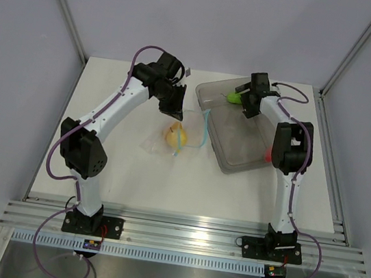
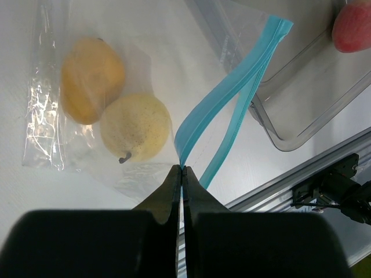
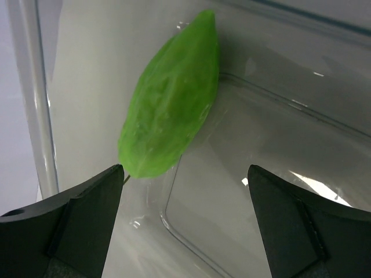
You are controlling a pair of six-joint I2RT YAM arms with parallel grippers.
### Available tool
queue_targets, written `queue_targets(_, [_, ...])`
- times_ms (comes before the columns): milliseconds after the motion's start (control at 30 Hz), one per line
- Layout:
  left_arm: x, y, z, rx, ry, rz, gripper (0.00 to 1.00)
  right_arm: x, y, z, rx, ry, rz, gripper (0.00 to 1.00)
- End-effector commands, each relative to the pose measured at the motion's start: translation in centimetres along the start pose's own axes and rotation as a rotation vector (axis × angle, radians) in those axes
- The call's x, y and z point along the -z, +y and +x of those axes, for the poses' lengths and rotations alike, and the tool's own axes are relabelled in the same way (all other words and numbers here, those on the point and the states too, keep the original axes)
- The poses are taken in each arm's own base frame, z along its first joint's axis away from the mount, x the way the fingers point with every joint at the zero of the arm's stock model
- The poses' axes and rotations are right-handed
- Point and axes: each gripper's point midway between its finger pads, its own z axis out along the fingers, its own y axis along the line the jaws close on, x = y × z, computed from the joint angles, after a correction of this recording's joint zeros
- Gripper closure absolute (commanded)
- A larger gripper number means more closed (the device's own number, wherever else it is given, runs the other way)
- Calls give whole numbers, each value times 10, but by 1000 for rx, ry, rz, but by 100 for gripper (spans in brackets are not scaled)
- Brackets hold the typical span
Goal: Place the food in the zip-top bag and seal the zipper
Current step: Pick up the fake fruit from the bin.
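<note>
The left gripper (image 2: 182, 171), closed, pinches the zipper (image 2: 215, 104) of the limp bag (image 2: 43, 104); the right gripper (image 3: 185, 176), wide open and empty, faces the green food (image 3: 172, 110) at upper centre, probably light and slick, best taken mid-body.

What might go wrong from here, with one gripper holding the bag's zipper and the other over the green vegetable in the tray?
1. The left gripper pinches only a thin bit of the zipper; the strip could slip out and the mouth of the zip-top bag might collapse.
2. The open right gripper is aimed at the green vegetable, which lies close to the tray wall; a finger may catch the wall and the smooth piece could squirt away.
</note>
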Motion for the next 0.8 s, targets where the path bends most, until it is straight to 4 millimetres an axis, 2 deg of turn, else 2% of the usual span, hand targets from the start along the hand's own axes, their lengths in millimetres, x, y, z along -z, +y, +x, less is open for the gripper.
queue_targets(0, [12, -7, -5, -29, -39, 43, 100, -5, 17, -21, -40, -87, -17, 5])
queue_targets(267, [5, -4, -1, -31, -23, 41, 100, -24, 18, -22, -52, -112, -29, 6])
queue_targets(400, [4, -3, -2, -22, -21, 45, 100, -35, 10, -17, -56, -112, -25, 10])
queue_targets(467, [5, -3, -2, -22, -23, 44, 100, -34, 17, -19, -63, -128, -61, 16])
queue_targets(633, [7, -1, -3, -18, -31, 38, 100, -32, 22, -16, -29, -142, -71, 37])
queue_targets(733, [7, -1, -4, -19, -33, 41, 100, -24, 24, -19, -14, -159, -78, 46])
queue_targets(767, [7, -1, -4, -19, -32, 40, 100, -13, 32, -24, -11, -172, -100, 48])
